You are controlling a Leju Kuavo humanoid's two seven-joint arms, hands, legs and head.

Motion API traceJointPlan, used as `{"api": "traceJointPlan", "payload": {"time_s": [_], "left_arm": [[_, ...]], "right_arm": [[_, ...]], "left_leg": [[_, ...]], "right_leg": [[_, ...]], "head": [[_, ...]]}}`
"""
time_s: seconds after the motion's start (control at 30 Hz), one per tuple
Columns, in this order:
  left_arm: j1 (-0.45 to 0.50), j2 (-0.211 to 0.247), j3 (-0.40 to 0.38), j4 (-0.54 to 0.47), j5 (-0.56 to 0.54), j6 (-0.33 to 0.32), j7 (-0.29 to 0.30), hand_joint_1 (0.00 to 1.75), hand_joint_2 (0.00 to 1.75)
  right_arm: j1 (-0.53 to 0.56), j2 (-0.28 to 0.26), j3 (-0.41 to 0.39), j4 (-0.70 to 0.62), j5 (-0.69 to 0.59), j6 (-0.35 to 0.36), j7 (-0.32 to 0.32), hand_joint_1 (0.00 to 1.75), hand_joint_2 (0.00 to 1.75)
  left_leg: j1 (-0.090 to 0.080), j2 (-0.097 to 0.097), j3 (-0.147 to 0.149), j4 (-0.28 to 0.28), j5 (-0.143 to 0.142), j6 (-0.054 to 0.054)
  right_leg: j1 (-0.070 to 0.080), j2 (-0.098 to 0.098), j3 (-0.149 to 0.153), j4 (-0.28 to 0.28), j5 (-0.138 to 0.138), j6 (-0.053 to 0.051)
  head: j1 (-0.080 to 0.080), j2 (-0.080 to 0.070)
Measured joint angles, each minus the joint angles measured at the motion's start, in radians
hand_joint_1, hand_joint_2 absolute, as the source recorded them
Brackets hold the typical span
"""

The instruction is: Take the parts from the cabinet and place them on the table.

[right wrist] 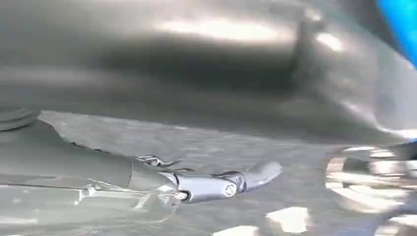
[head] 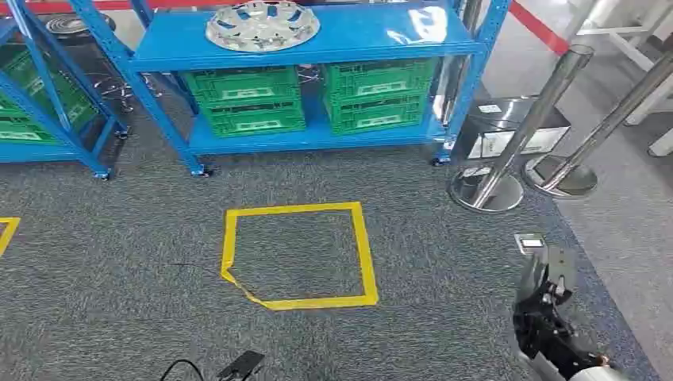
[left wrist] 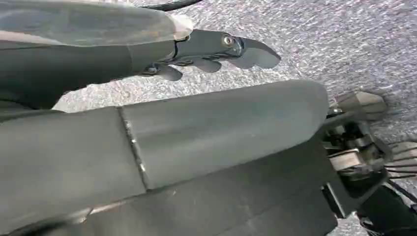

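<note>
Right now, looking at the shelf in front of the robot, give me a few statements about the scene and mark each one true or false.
1. A silver hubcap lies on the top shelf. True.
2. The green crates sit on the carpet. False: they sit on the lower shelf.
3. The yellow tape square has nothing inside it. True.
4. The right hand holds the hubcap. False: it hangs low over the carpet and holds nothing.
5. The shelf frame is red. False: it is blue.
</note>
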Motion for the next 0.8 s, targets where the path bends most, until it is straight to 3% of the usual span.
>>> {"api": "traceJointPlan", "payload": {"time_s": [0.17, 0.3, 0.5, 0.8], "left_arm": [[0.014, 0.0, 0.0, 0.001, 0.007, 0.001, -0.004, 0.0, 0.0], [0.018, 0.001, 0.0, 0.002, 0.007, -0.002, -0.004, 0.0, 0.0], [0.021, 0.002, 0.0, 0.002, 0.005, -0.011, -0.004, 0.0, 0.0], [0.016, -0.002, 0.0, 0.002, -0.027, -0.032, 0.021, 0.0, 0.0]], "right_arm": [[0.029, -0.019, -0.13, -0.252, 0.208, 0.04, 0.057, 0.0, 0.0], [0.033, -0.019, -0.17, -0.448, 0.395, 0.093, 0.142, 0.0, 0.0], [0.035, -0.019, -0.193, -0.669, 0.456, 0.141, 0.162, 0.0, 0.0], [0.018, 0.018, -0.182, -0.831, 0.475, 0.227, 0.176, 0.0, 0.0]], "left_leg": [[0.0, -0.002, -0.002, 0.0, 0.001, 0.001], [0.0, 0.0, 0.0, 0.0, 0.001, 0.001], [0.0, -0.001, 0.0, 0.0, 0.002, 0.002], [0.0, -0.001, 0.0, 0.0, 0.002, 0.002]], "right_leg": [[0.0, -0.002, 0.0, 0.0, 0.0, 0.0], [0.0, -0.001, 0.0, 0.0, 0.0, 0.0], [0.0, -0.002, 0.0, 0.0, 0.0, 0.0], [0.0, -0.001, 0.0, 0.0, 0.0, 0.0]], "head": [[0.0, 0.0], [0.0, 0.0], [0.0, 0.0], [0.0, 0.0]]}}
